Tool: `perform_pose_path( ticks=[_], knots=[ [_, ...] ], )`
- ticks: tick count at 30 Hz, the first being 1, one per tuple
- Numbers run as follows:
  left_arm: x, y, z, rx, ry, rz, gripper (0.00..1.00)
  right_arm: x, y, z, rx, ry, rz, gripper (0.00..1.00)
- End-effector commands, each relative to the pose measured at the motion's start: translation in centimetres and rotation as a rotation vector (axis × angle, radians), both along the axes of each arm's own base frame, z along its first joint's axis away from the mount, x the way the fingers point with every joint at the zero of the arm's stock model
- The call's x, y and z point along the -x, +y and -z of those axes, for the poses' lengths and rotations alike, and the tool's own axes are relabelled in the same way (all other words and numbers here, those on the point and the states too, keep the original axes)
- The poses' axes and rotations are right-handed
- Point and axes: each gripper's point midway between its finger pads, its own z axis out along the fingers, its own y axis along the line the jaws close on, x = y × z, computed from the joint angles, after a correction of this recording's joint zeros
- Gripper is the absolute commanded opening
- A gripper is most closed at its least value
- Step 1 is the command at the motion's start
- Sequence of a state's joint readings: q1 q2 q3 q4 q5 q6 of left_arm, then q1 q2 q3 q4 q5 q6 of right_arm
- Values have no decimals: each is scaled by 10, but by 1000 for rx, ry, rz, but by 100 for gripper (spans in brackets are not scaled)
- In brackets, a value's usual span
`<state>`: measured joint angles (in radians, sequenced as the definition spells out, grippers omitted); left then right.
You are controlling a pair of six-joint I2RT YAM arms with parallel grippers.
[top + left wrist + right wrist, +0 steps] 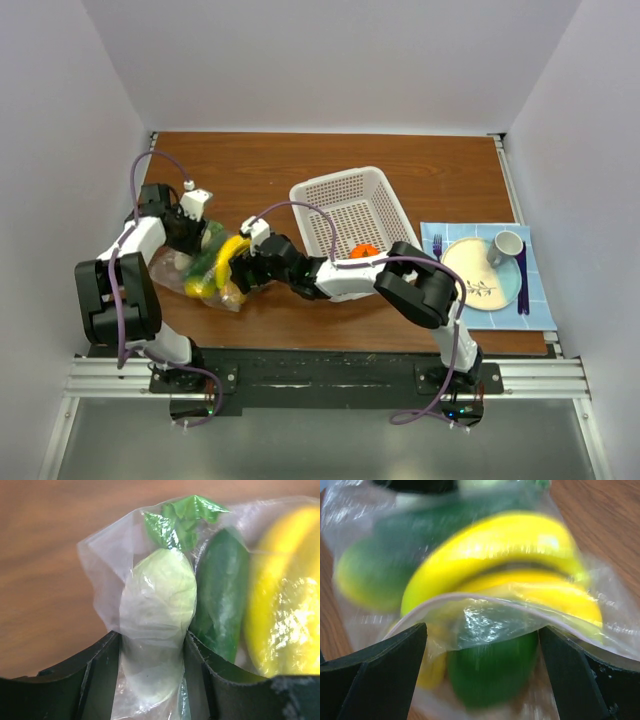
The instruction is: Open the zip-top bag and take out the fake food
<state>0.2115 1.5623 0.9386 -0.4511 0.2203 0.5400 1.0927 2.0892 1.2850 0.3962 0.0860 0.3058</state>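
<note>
Produce of plastic, the fake food [226,256], fills the zip-top bag [172,272] at the near left of the worktop [260,170]. The left pincer [152,647] is clamped on the bag's film around a pale green piece [160,590]. The right pincer [482,635], jaws spread wide, sits at the bag's mouth by a yellow banana [495,545]. Further right, 1 orange piece [364,250] lies in the white basket [340,178]. Far right, a plate [478,272], cup [505,245] and purple fork [521,282] rest on a blue mat [500,318].

Zip-top bag [172,272] hemmed by left tool [207,240] & right tool [241,265], basket [350,210] close on R; far table [260,160] open.
</note>
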Motion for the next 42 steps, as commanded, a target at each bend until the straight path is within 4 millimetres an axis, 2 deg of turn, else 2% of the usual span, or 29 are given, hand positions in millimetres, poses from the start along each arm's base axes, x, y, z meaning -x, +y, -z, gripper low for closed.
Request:
perform_pose_path(
  ticks=[1, 4, 5, 6, 7, 8, 9, 10, 12, 13, 16, 17, 19, 20, 21, 22, 23, 24, 25, 27, 30, 31, 34, 36, 38, 39, 42],
  knots=[
    [68, -54, -12, 227, 209, 140, 0, -9, 15, -6, -57, -11, 21, 99],
    [67, -47, -16, 184, 182, 141, 0, -6, 6, 13, -7, 13, 34, 99],
    [67, -43, -15, 162, 183, 133, 0, -6, 2, 13, 1, 15, 42, 98],
    [67, -40, -13, 154, 184, 127, 0, -5, -4, 14, 13, 15, 55, 96],
    [66, -36, -10, 149, 180, 113, 0, 0, -15, 25, 43, 25, 60, 94],
    [64, -30, -8, 131, 179, 97, 0, 0, -20, 17, 36, 15, 65, 90],
    [62, -25, -6, 118, 175, 80, 0, 2, -26, 17, 45, 11, 69, 88],
    [55, -13, -7, 104, 150, 47, 0, 5, -37, 27, 81, 18, 79, 87],
    [49, 4, -4, 76, 145, -2, 0, 8, -46, 18, 93, 7, 86, 85],
    [41, 21, -9, 57, 117, -46, 0, 12, -53, 21, 113, 10, 84, 84],
    [31, 43, -18, 34, 86, -103, 0, 16, -60, 7, 94, -16, 80, 70],
    [29, 45, -22, 29, 77, -107, 0, 16, -61, 3, 89, -22, 83, 58],
    [26, 47, -35, 19, 43, -110, 0, 16, -61, -19, 53, -39, 84, 47],
    [24, 44, -42, 30, 28, -105, 0, 17, -60, -28, 36, -41, 82, 35],
    [16, 44, -59, 33, -12, -101, 0, 17, -61, -36, 24, -47, 80, 28],
    [21, 38, -67, 60, 2, -94, 0, 17, -60, -56, -4, -62, 81, 21],
    [18, 28, -80, 108, -20, -76, 0, 15, -61, -66, -11, -74, 96, 11],
    [7, 27, -104, 117, -72, -65, 0, 14, -66, -69, 12, -75, 107, 8],
    [10, 14, -114, 163, -60, -41, 0, 10, -65, -90, -9, -95, 119, 7],
    [9, -4, -144, 203, -82, -6, 0, 4, -71, -106, 25, -114, 151, 6],
    [13, -34, -166, 256, -96, 68, 0, -8, -86, -119, 117, -151, 227, 6],
    [14, -39, -167, 261, -98, 79, 0, -11, -95, -116, 169, -153, 252, 5],
    [20, -42, -159, 241, -96, 86, 0, -18, -122, -110, 270, -180, 332, 9],
    [25, -37, -145, 215, -69, 77, 0, -19, -141, -103, 332, -192, 373, 11],
    [31, -25, -126, 146, -40, 57, 0, -19, -151, -102, 362, -194, 391, 11],
    [25, -17, -124, 107, -68, 50, 0, -18, -158, -96, 397, -183, 388, 12],
    [24, 4, -110, 3, -70, 14, 0, -14, -167, -94, 422, -164, 381, 16]
  ],
)
